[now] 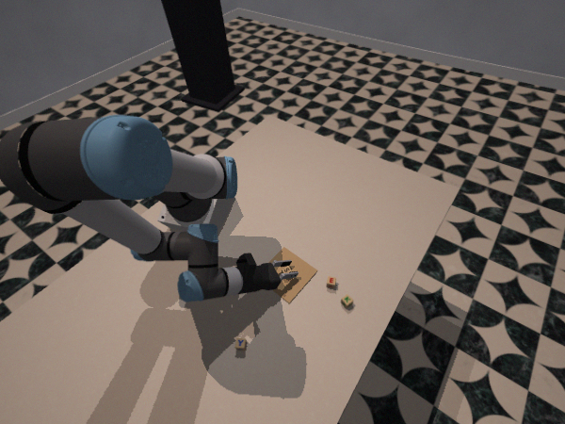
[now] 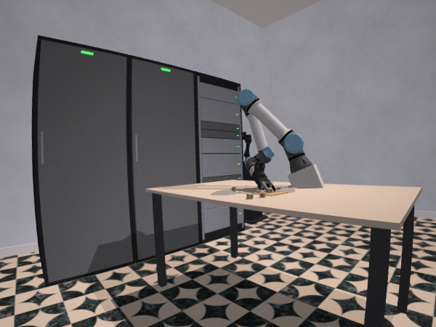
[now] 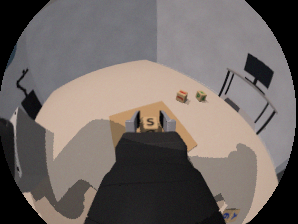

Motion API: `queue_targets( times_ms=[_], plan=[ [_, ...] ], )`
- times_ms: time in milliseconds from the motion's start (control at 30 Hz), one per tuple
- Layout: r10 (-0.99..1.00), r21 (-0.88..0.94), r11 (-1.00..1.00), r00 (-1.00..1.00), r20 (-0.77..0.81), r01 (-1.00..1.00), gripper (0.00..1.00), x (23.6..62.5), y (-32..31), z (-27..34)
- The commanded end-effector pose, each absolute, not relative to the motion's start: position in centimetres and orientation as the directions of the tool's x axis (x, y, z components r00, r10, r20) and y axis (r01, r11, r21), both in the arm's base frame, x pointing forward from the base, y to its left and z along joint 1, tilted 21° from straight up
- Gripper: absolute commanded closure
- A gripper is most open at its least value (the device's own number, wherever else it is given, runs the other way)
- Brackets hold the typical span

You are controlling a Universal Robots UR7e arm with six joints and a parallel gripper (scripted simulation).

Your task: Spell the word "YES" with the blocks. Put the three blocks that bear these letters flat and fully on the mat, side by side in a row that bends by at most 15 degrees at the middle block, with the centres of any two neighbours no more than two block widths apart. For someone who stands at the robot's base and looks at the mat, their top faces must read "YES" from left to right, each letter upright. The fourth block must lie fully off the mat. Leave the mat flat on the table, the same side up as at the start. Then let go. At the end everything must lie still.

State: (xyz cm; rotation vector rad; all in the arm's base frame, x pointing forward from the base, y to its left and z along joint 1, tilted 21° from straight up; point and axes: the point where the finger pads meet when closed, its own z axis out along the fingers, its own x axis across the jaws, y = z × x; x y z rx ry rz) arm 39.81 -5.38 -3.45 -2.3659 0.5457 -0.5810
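Note:
A small brown mat (image 1: 302, 282) (image 3: 181, 135) lies on the table. The S block (image 1: 285, 269) (image 3: 150, 121) sits flat on it. My gripper (image 1: 287, 269) (image 2: 268, 188) (image 3: 149, 116) is open, low over the mat, with a finger on either side of the S block. The E block (image 1: 331, 282) (image 3: 181, 96) with a red letter lies on the table just right of the mat. A block with a green letter that I cannot read (image 1: 347, 301) (image 3: 201, 96) lies beside it. A block with a blue Y (image 1: 241, 343) lies off the mat, nearer the front edge, in the arm's shadow.
The table (image 1: 358, 198) (image 2: 349, 203) is wide and beige; its right edge is close to the green-letter block. The robot's arm (image 1: 122, 160) reaches over the left part of the table. Dark cabinets (image 2: 109, 152) stand beyond the table.

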Motion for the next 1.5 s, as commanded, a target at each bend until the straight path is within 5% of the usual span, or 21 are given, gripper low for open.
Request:
queue_targets(
  times_ms=[0,1467],
  plan=[
    [-0.513,-0.66,-0.714,0.816,0.266,-0.233,0.21,39.8,-5.5,-3.5],
    [-0.508,-0.63,-0.734,0.82,0.262,-0.254,0.21,39.3,-3.4,1.2]
  ],
)
